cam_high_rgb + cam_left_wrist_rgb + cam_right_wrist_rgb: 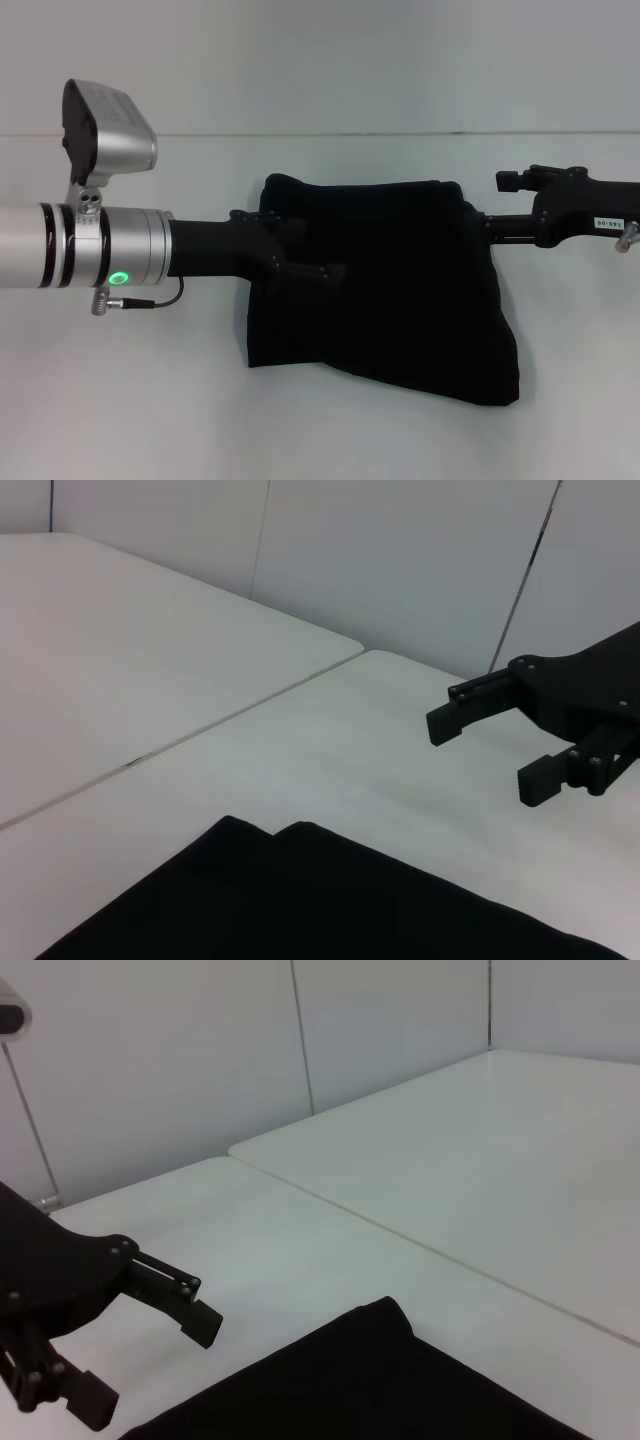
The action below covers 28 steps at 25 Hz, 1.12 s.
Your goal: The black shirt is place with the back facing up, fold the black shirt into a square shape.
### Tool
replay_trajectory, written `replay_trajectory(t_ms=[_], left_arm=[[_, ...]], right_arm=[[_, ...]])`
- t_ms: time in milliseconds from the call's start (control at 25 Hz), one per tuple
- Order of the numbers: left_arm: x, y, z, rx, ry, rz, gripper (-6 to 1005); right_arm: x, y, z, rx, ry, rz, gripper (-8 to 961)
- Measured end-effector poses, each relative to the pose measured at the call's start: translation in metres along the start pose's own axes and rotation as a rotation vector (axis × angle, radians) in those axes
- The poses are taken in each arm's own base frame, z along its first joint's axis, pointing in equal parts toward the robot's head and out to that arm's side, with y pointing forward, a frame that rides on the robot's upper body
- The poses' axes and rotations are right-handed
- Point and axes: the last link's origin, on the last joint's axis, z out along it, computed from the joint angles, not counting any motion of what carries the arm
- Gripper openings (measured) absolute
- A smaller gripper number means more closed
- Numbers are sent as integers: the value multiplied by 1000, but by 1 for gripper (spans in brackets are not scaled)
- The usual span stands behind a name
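Black shirt [390,290] between both end effectors

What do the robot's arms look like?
The left arm is a silver tube with black rings, a glowing green ring light, a thin black cable and a grey box on top. The right arm is black with a small white label. Both pincers are black.

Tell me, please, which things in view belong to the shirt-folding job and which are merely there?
Belong to the job:
- black shirt, partly folded on the table
- left gripper, open, at the shirt's left side
- right gripper, open, at its right side

Merely there:
- white table
- wall panels behind it
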Motion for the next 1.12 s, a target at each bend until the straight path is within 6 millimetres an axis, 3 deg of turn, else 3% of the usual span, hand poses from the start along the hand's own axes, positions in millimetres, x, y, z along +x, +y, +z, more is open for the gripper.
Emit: replay_trajectory(t_ms=[1120], left_arm=[[-2, 1, 0, -1, -4, -30, 951]], right_arm=[[1, -1, 2, -5, 37, 13, 915]])
